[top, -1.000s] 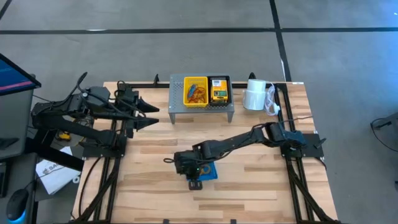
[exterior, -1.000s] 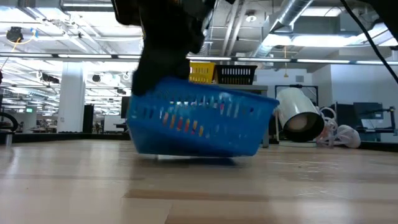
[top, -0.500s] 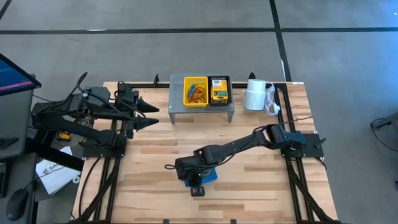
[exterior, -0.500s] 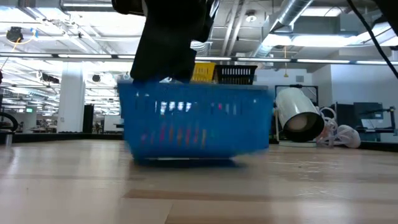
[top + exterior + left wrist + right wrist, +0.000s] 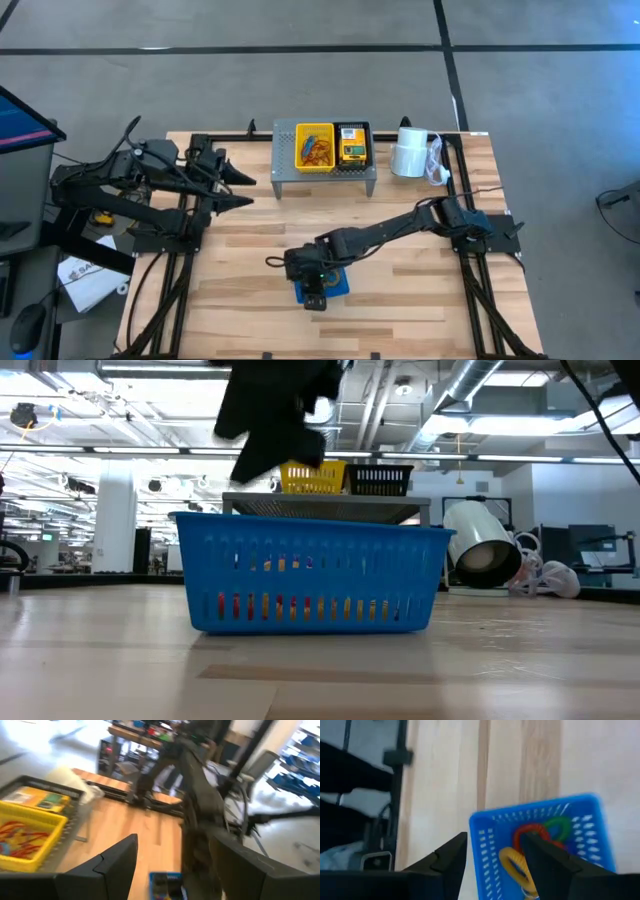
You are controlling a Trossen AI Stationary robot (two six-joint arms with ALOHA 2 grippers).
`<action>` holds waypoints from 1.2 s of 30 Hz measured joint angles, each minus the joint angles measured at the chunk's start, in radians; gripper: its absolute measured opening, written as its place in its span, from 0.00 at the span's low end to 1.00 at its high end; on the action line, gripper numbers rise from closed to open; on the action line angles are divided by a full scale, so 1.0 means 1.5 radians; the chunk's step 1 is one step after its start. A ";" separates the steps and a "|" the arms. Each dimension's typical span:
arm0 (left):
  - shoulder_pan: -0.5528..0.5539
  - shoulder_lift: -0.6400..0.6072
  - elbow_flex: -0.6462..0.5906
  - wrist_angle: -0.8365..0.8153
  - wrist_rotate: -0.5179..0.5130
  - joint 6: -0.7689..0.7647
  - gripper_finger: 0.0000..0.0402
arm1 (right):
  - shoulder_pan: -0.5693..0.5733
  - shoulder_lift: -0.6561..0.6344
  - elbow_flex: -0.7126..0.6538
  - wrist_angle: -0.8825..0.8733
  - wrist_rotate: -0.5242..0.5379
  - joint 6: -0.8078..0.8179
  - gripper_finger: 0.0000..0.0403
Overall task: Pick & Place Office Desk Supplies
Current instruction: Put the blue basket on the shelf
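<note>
Below my right gripper (image 5: 492, 862), the wooden table (image 5: 420, 210) carries the blue basket (image 5: 310, 580), which sits flat on the boards at the near middle, directly under my wrist. My fingers are spread and hold nothing; they hang just above the basket's rim at one of its long sides, with one finger over the outside and the other over the inside. Far ahead of me, at the table's back edge, the grey perforated shelf (image 5: 285, 175) holds the yellow basket (image 5: 314, 147) and, just beside it, the black basket (image 5: 352, 146). The yellow one is full of red and orange loops (image 5: 17, 837); the black one carries a yellow-green crayon box (image 5: 351, 151). To the right of the shelf lies the white lamp, on its side. My left gripper (image 5: 245, 186) waits well off to the left of the shelf, above the table, its fingers parted and empty. Inside the blue basket under me lie a red loop (image 5: 530, 834), a green loop (image 5: 559, 829) and a yellow loop (image 5: 512, 862), touching one another.
</note>
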 joint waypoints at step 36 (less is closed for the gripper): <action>-0.144 0.258 0.000 -0.042 0.220 0.266 0.60 | 0.172 -0.527 -0.268 -0.279 0.535 0.482 0.39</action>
